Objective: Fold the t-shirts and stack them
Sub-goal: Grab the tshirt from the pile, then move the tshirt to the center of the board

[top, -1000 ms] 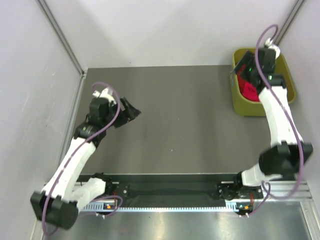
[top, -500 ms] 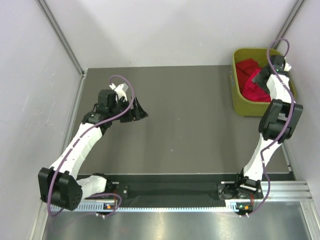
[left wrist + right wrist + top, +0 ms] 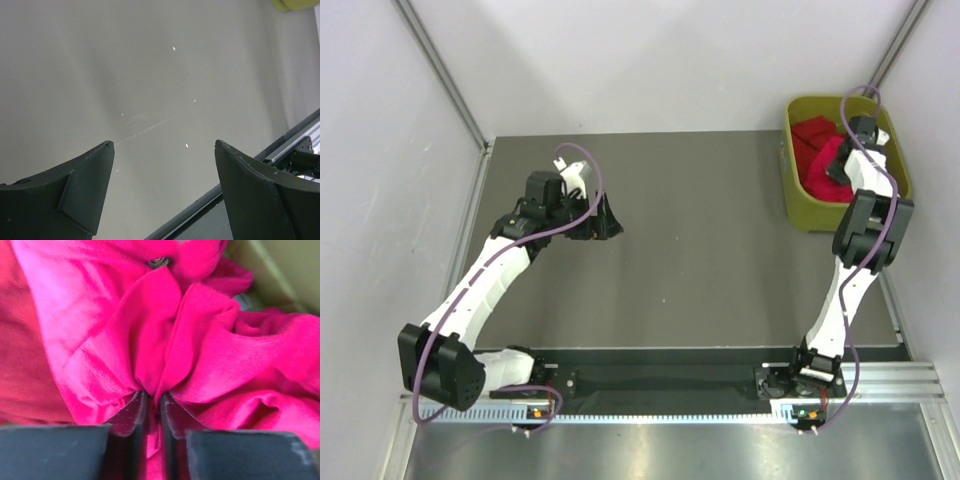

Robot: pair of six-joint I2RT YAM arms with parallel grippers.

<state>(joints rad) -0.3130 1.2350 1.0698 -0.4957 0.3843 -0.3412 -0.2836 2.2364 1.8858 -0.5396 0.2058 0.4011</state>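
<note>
Well, barely anything is done from where I stand: the t-shirts (image 3: 812, 140) lie crumpled in a heap inside the yellow-green basket (image 3: 815, 220) at the far right corner of the table (image 3: 720, 270), none spread out, none folded, no stack begun. How many shirts are in that heap I cannot tell. The right gripper (image 3: 154, 399) is down in the basket, its jaws pinched nearly together on a ridge of the red cloth, which bunches between the fingers and fans out just beyond them. So I'd say one shirt is grabbed but not lifted clear. The left gripper (image 3: 164, 144) hangs over bare tabletop, well apart from the basket, jaws spread wide and holding nothing.
</note>
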